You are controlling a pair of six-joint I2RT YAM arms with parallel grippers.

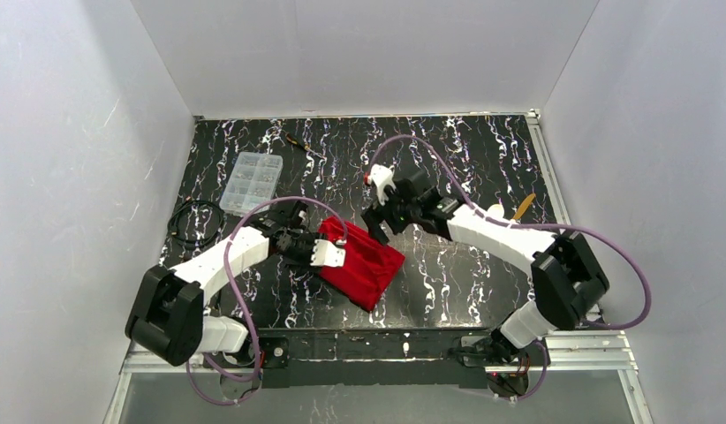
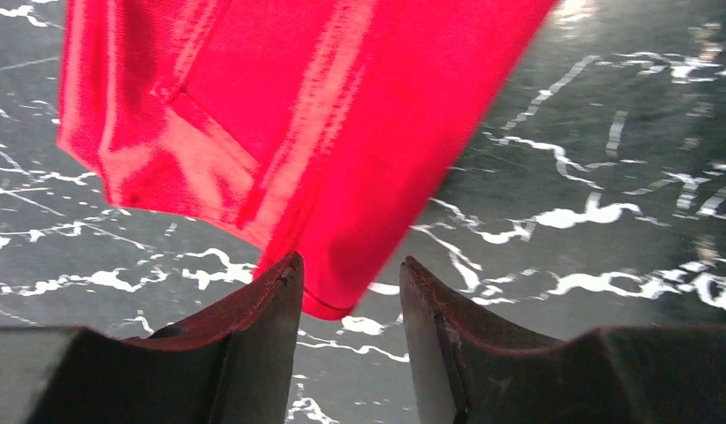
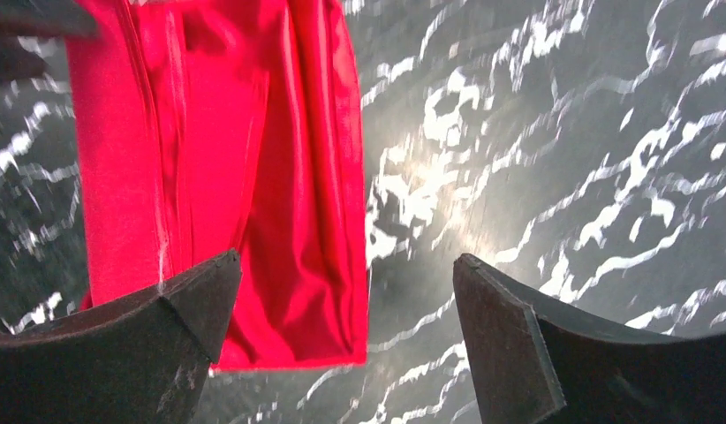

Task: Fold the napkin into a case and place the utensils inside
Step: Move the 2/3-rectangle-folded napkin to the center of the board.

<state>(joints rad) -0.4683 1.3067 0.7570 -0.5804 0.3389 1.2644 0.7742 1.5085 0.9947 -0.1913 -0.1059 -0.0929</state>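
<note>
The red napkin [image 1: 366, 268] lies folded into a layered, roughly rectangular shape on the black marbled table, between the two arms. My left gripper [image 1: 329, 254] is at its left edge. In the left wrist view the jaws stand apart, with a rounded corner of the napkin [image 2: 298, 115] lying just beyond the gap, not pinched. My right gripper [image 1: 378, 224] hovers over the napkin's upper right corner, wide open and holding nothing. In the right wrist view the napkin [image 3: 209, 132] passes under the left finger. A yellow-gold utensil [image 1: 525, 208] lies far right, behind the right arm.
A clear plastic compartment box [image 1: 251, 181] sits at the back left, with a thin black-and-yellow tool [image 1: 302, 143] behind it. A coil of black cable [image 1: 193, 221] lies near the left wall. White walls close in three sides of the table.
</note>
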